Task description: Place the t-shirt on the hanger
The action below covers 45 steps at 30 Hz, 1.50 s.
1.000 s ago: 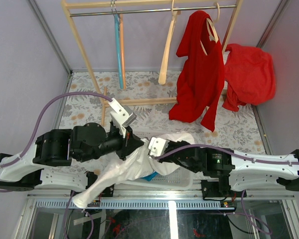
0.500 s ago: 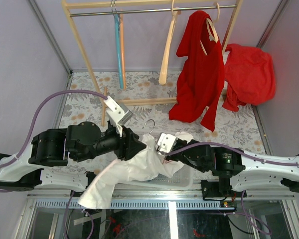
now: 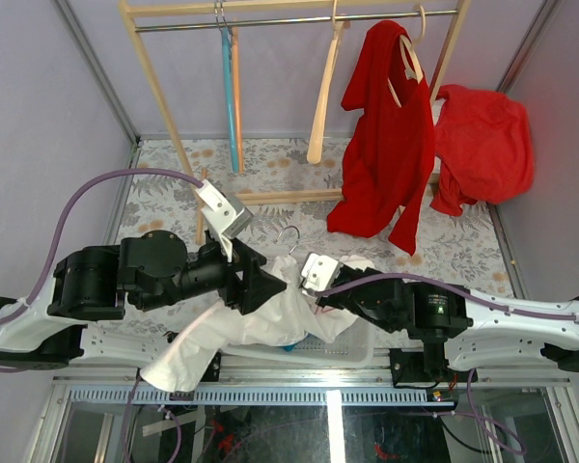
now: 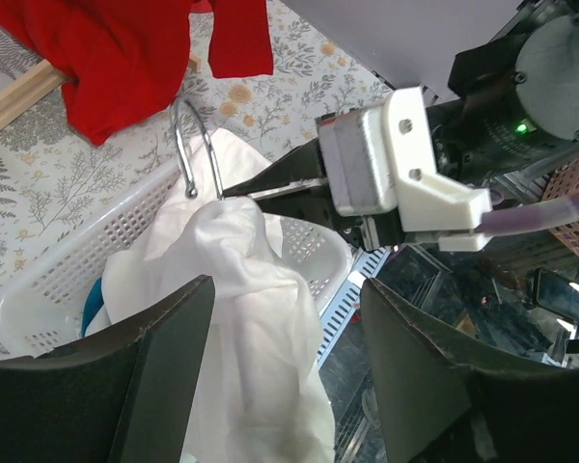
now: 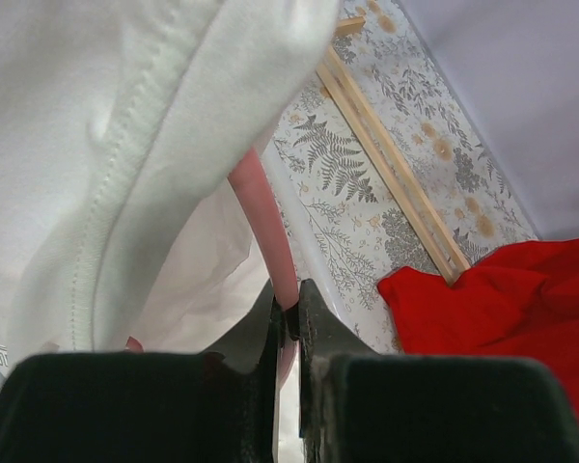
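Cloth: soft white cotton t-shirt (image 4: pixel 241 289), limp; collar probably best hold.
Frame: thin pale pink plastic hanger (image 5: pixel 261 217), stiff.
Left pincer (image 4: pixel 285 289): wide, empty.
Right pincer (image 5: pixel 288 299): clamped on hanger.

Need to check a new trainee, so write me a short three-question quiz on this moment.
1. True or false: the left pincer grips the t-shirt.
2. The right pincer is clamped on: A a red garment, B the hanger, C the basket.
3. In the left wrist view, which hanger part sticks out of the t-shirt?
Key: 1 false, its jaws stand open; 2 B; 3 the metal hook.
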Available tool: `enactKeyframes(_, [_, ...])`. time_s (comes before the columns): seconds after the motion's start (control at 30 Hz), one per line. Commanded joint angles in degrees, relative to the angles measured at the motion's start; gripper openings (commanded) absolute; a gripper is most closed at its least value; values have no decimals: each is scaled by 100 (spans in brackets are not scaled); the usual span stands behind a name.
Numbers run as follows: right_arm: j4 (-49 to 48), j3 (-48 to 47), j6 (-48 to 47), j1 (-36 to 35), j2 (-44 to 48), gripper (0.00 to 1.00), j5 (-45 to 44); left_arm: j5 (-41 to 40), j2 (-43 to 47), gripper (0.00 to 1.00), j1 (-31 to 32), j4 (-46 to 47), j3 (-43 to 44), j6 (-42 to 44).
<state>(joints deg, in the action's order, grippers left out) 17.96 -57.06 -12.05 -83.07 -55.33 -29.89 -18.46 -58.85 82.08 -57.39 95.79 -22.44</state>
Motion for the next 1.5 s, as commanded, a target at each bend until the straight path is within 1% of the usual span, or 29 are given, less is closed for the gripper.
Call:
enactKeyframes(0.0, [-344,-461,17,28,166,0,-183,-174,8,63,27,-283,152,13])
enactKeyframes(0.2, [-357,-579,-100,27,99,0,-3,62,-230,67,21,-229,86,47])
enactKeyframes(0.43, [-248,-816,-285,28,-29,0,242,19,-426,66,23,-333,-142,-47])
enactKeyframes(0.6, [-162,-860,-347,32,13,0,449,31,-305,62,19,-335,-393,-161])
enactKeyframes(0.77, [-177,-875,-368,30,31,0,535,30,-220,61,11,-289,-643,-249])
enactKeyframes(0.93, [-122,-910,-402,27,65,0,558,-50,-135,56,16,-336,-798,-362])
enactKeyframes(1.0, [-99,-923,-413,27,108,0,577,-84,-81,52,18,-362,-798,-388])
enactKeyframes(1.13, [-37,-964,-424,32,186,0,653,-114,-64,42,16,-408,-761,-384])
enactKeyframes(1.27, [73,-1022,-411,24,241,0,660,-46,-139,36,15,-507,-721,-383])
enactKeyframes(1.4, [96,-991,-381,27,320,0,690,-44,-110,35,15,-536,-723,-413])
enactKeyframes(1.43, [88,-974,-363,27,332,0,687,-44,-75,36,16,-537,-715,-431])
enactKeyframes(1.47, [79,-954,-355,27,350,0,681,-43,-55,41,19,-538,-688,-443])
